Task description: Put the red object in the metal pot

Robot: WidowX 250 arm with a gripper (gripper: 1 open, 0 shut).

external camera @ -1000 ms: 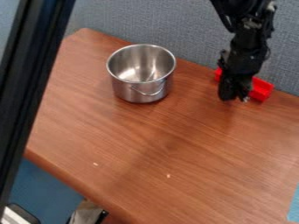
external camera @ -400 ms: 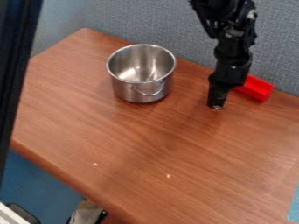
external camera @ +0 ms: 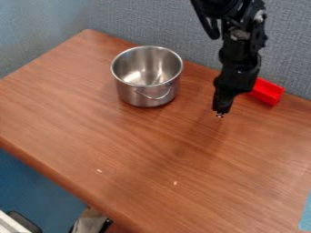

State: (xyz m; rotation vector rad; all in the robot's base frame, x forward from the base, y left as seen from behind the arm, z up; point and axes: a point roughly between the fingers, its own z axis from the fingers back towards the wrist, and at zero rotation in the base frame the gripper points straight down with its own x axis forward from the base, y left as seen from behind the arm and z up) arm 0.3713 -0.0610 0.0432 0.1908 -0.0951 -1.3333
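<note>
The metal pot (external camera: 147,75) stands upright and empty on the back left part of the wooden table (external camera: 145,155), its thin wire handle hanging on the near side. The red object (external camera: 266,92) lies flat on the table near the back edge, partly hidden behind the black arm. My gripper (external camera: 221,108) points straight down, its tip just above the tabletop between the pot and the red object. It is a little left of the red object. The fingers are shut together with nothing between them.
A blue-grey wall rises right behind the table. The table's back edge lies just past the red object, and the front edge runs diagonally from the left to the bottom right. Some black and white gear (external camera: 87,223) sits below the front edge.
My gripper has moved left, off the red object, which stayed on the table. A dark post in the left foreground has passed out of view.
</note>
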